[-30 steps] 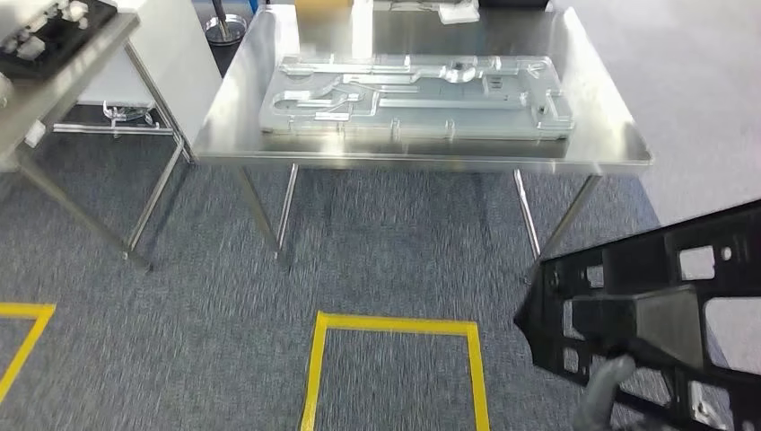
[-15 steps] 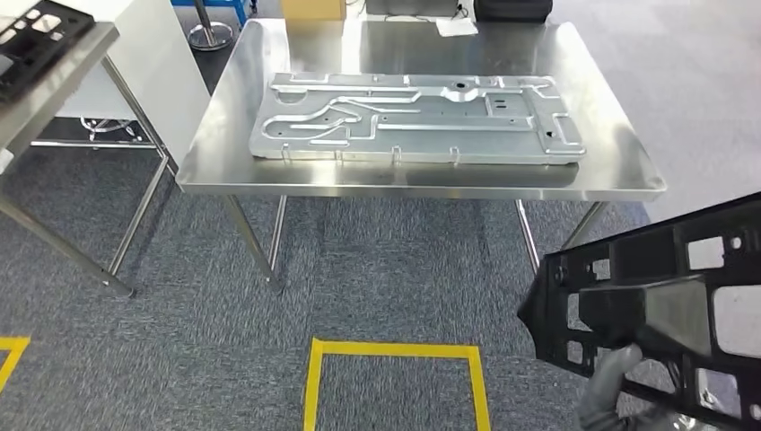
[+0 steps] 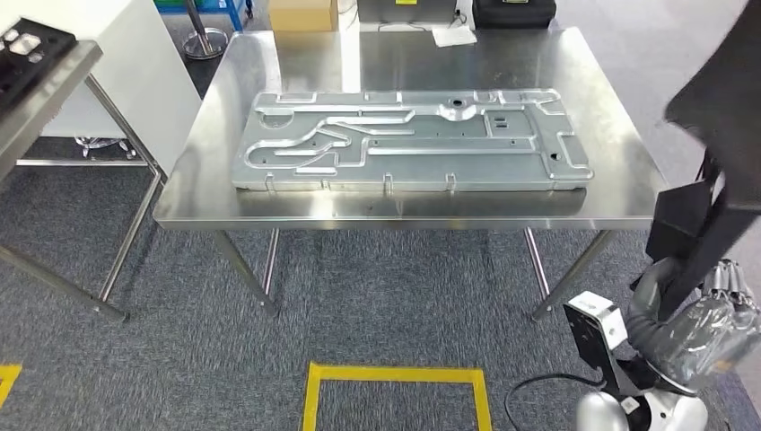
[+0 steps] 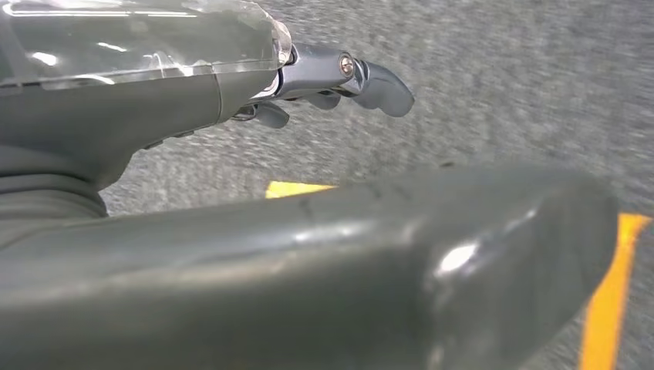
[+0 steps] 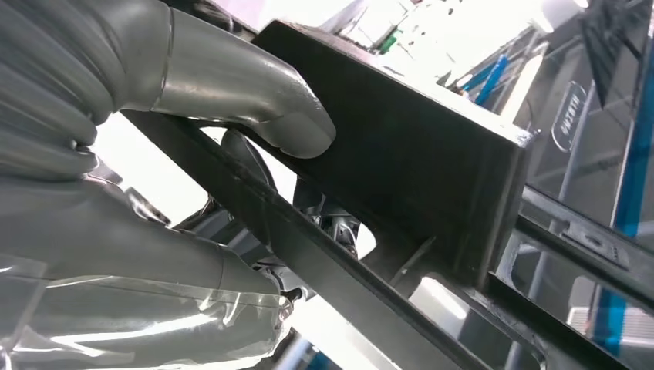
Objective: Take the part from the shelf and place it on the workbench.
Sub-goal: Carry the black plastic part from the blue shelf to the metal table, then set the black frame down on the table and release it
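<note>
Left edge, head view: a second steel table (image 3: 54, 90) carrying a black tray (image 3: 27, 45). Floor is grey speckled carpet (image 3: 377, 296) with yellow tape (image 3: 395, 373) marking a square. Left hand (image 4: 231, 100) hangs over this carpet; smooth grey thumb, dark fingers (image 4: 378, 81) apart and holding nothing.

Centre: worktop (image 3: 206, 193), brushed stainless steel, rectangular, on thin steel legs. On it lies a long flat pressed metal panel (image 3: 408, 139), silver, with raised channels and small holes. Behind the far edge: a cardboard box (image 3: 303, 13), a sheet of paper (image 3: 451, 34), a dark case (image 3: 513, 11).

Right: the part (image 3: 718, 135), a matte black frame with flat bars and cut-outs, is in the air beside the worktop's right end, not touching it. Right hand (image 3: 695, 319) grips it from below; thumb (image 5: 254, 92) presses a bar, fingers wrapped on it. Writing behind the part is too blurred to read.
</note>
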Controlling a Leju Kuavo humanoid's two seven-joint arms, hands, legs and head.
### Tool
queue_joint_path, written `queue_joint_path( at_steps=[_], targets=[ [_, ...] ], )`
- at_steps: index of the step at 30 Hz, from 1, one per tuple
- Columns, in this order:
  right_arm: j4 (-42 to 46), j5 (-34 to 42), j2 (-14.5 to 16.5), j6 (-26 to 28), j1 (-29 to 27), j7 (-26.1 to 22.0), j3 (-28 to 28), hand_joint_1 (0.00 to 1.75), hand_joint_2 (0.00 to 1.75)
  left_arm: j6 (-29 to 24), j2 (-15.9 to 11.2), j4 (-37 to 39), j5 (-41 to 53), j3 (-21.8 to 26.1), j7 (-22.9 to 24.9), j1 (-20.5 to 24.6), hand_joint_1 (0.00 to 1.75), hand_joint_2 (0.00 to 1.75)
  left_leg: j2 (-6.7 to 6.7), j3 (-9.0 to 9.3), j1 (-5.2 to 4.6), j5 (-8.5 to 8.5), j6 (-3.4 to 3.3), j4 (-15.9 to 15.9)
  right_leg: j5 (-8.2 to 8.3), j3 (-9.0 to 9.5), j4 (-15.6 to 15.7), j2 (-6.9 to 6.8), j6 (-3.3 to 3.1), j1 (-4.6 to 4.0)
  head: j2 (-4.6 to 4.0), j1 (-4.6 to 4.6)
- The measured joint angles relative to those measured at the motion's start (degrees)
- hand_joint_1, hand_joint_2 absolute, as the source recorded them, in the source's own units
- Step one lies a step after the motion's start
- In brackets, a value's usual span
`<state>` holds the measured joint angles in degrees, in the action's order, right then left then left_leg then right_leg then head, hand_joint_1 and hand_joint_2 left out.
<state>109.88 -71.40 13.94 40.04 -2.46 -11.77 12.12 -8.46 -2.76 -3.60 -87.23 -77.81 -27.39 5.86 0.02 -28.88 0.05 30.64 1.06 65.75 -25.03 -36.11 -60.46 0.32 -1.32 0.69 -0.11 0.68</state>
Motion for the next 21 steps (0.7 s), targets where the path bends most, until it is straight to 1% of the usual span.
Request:
queue_joint_path(
  at_steps=[1, 2, 3, 4, 5, 6, 7, 8, 9, 10, 11, 12, 13, 14, 15, 16, 17, 18, 19, 20, 21],
  targets=[
    [-0.89, -2.76, -0.36, 0.01, 0.77, 1.49, -0.16, 1.75, 1.75, 0.0, -0.02, -0.02, 0.0, -0.29, 0.11, 0.06, 0.0, 0.0, -0.02, -2.31, 0.08, 0.6, 0.17, 3.33, -0.51, 0.65, 0.18, -0.02, -0.3, -0.02, 0.0, 0.02],
    [-1.82, -5.82, -0.83, 0.01, 1.54, 3.25, -0.5, 1.75, 1.75, 0.0, -0.03, -0.03, -0.01, -0.59, 0.22, 0.07, 0.0, 0.0, -0.02, -4.73, 0.09, 2.07, 0.29, 6.29, -1.06, 1.27, 0.25, 0.04, -0.5, -0.07, 0.0, 0.06],
    [-2.78, -9.02, -1.42, 0.0, 2.28, 5.09, -1.02, 1.75, 1.75, 0.0, -0.06, -0.04, -0.01, -0.91, 0.32, 0.05, 0.0, 0.0, -0.02, -6.93, 0.09, 4.11, 0.34, 8.3, -1.65, 1.91, 0.27, 0.15, -0.59, -0.12, 0.0, 0.04],
    [-3.91, -12.21, -2.27, 0.0, 3.02, 6.81, -1.73, 1.75, 1.75, 0.0, -0.13, -0.05, -0.02, -1.25, 0.4, 0.02, 0.0, 0.0, -0.02, -8.64, 0.09, 5.96, 0.3, 9.08, -2.29, 2.66, 0.27, 0.31, -0.64, -0.19, 0.0, 0.05],
    [-5.17, -14.76, -3.35, -0.01, 3.76, 8.02, -2.56, 1.75, 1.75, 0.0, -0.21, -0.05, -0.02, -1.56, 0.46, 0.0, 0.0, 0.0, -0.03, -9.71, 0.05, 6.87, 0.12, 8.41, -2.98, 3.53, 0.28, 0.47, -0.65, -0.3, 0.0, 0.05],
    [-6.58, -16.57, -4.69, -0.17, 4.5, 8.99, -3.48, 1.75, 1.75, 0.01, -0.3, -0.05, -0.02, -1.84, 0.5, 0.0, 0.0, 0.0, -0.04, -10.18, -0.05, 6.15, -0.26, 6.3, -3.73, 4.52, 0.29, 0.58, -0.63, -0.46, 0.0, 0.05],
    [-8.05, -17.69, -6.37, -0.68, 5.3, 10.09, -4.5, 1.75, 1.75, 0.03, -0.44, -0.05, -0.02, -2.14, 0.53, -0.02, 0.0, 0.0, -0.05, -10.22, -0.22, 3.48, -0.85, 3.13, -4.49, 5.5, 0.32, 0.63, -0.6, -0.64, 0.0, 0.05],
    [-9.53, -18.23, -8.4, -1.55, 6.26, 11.69, -5.7, 1.75, 1.75, 0.06, -0.66, -0.05, -0.03, -2.46, 0.58, -0.11, 0.0, 0.0, -0.17, -10.19, -0.55, -0.64, -1.56, -0.18, -5.24, 6.37, 0.25, 0.67, -0.51, -0.81, 0.0, -0.02],
    [-10.99, -18.45, -10.88, -2.87, 7.42, 14.32, -7.26, 1.75, 1.75, 0.11, -0.86, -0.07, -0.04, -2.74, 0.63, -0.2, 0.0, 0.0, -0.26, -10.07, -0.88, -4.12, -2.16, -2.79, -5.91, 7.0, 0.24, 0.8, -0.3, -0.92, 0.0, -0.08],
    [-12.45, -18.56, -13.84, -4.48, 9.08, 18.53, -9.51, 1.75, 1.75, 0.15, -1.05, -0.09, -0.06, -3.01, 0.7, -0.24, 0.0, 0.0, -0.32, -9.92, -1.2, -6.7, -2.55, -4.37, -6.47, 7.42, 0.29, 0.95, 0.0, -0.92, 0.0, -0.15],
    [-14.01, -18.62, -17.1, -6.07, 11.23, 24.07, -12.76, 1.75, 1.75, 0.18, -1.22, -0.12, -0.09, -3.29, 0.75, -0.21, 0.0, 0.0, -0.39, -9.74, -1.42, -7.79, -2.78, -5.13, -6.61, 7.65, 0.03, 1.1, 0.37, -0.85, 0.0, -0.22],
    [-15.53, -18.66, -20.43, -7.55, 13.73, 29.9, -16.83, 1.75, 1.75, 0.25, -1.29, -0.15, -0.11, -3.61, 0.78, -0.04, 0.0, 0.0, -0.31, -9.18, -1.47, -7.53, -2.89, -5.57, -6.41, 7.65, -0.39, 1.25, 0.79, -0.75, 0.0, -0.19],
    [-17.08, -18.66, -23.5, -8.88, 16.53, 34.79, -21.59, 1.75, 1.75, 0.36, -1.34, -0.17, -0.13, -3.96, 0.8, 0.17, 0.0, 0.0, -0.21, -8.43, -1.44, -7.5, -3.04, -6.15, -5.86, 7.28, -1.51, 1.17, 1.15, -0.62, 0.0, -0.2],
    [-18.7, -18.64, -26.08, -9.95, 19.24, 37.75, -26.4, 1.75, 1.75, 0.49, -1.41, -0.19, -0.13, -4.27, 0.82, 0.37, 0.0, 0.0, -0.12, -7.58, -1.29, -7.34, -3.3, -6.81, -5.12, 6.41, -3.42, 0.97, 1.5, -0.55, 0.0, -0.2],
    [-20.36, -18.62, -28.21, -10.87, 21.7, 38.66, -31.03, 1.75, 1.75, 0.66, -1.45, -0.21, -0.13, -4.55, 0.84, 0.58, 0.0, 0.0, -0.02, -6.66, -1.17, -7.13, -3.54, -7.34, -4.85, 4.91, -5.89, 0.73, 1.89, -0.49, 0.0, -0.22],
    [-22.13, -18.6, -29.84, -11.58, 23.75, 38.06, -35.27, 1.75, 1.75, 0.82, -1.49, -0.22, -0.14, -4.82, 0.88, 0.75, 0.0, 0.0, 0.02, -5.88, -1.01, -6.81, -3.74, -7.72, -5.28, 2.89, -8.76, 0.46, 2.3, -0.33, 0.0, -0.26],
    [-23.85, -18.59, -31.06, -12.04, 25.31, 36.59, -38.76, 1.75, 1.75, 0.93, -1.53, -0.23, -0.14, -5.11, 0.92, 0.91, 0.0, 0.0, -0.05, -5.23, -0.89, -6.36, -3.87, -7.9, -6.56, 0.7, -11.41, 0.3, 2.69, -0.16, 0.0, -0.29],
    [-25.49, -18.58, -31.9, -12.38, 26.41, 34.58, -41.54, 1.75, 1.75, 1.03, -1.55, -0.24, -0.15, -5.41, 0.97, 0.97, 0.0, 0.0, -0.22, -4.61, -0.74, -5.84, -3.85, -7.98, -8.35, -1.41, -13.41, 0.23, 3.06, 0.07, 0.0, -0.3],
    [-26.94, -18.59, -32.37, -12.69, 27.11, 32.2, -43.34, 1.75, 1.75, 1.09, -1.55, -0.26, -0.15, -5.65, 1.01, 0.95, 0.0, 0.0, -0.47, -3.95, -0.55, -5.24, -3.73, -8.0, -10.03, -3.06, -14.3, 0.17, 3.35, 0.33, 0.0, -0.3],
    [-28.24, -18.6, -32.58, -13.03, 27.62, 29.87, -44.4, 1.75, 1.75, 1.13, -1.55, -0.31, -0.15, -5.81, 1.04, 0.86, 0.0, 0.0, -0.75, -3.19, -0.33, -4.6, -3.54, -7.98, -10.9, -4.08, -13.89, 0.1, 3.58, 0.57, 0.0, -0.31],
    [-29.44, -18.6, -32.64, -13.45, 28.07, 27.78, -45.05, 1.75, 1.75, 1.17, -1.55, -0.35, -0.15, -5.93, 1.05, 0.74, 0.0, 0.0, -0.99, -2.3, -0.08, -3.87, -3.28, -7.93, -10.42, -4.48, -12.09, -0.01, 3.79, 0.79, 0.0, -0.32]
  ],
)
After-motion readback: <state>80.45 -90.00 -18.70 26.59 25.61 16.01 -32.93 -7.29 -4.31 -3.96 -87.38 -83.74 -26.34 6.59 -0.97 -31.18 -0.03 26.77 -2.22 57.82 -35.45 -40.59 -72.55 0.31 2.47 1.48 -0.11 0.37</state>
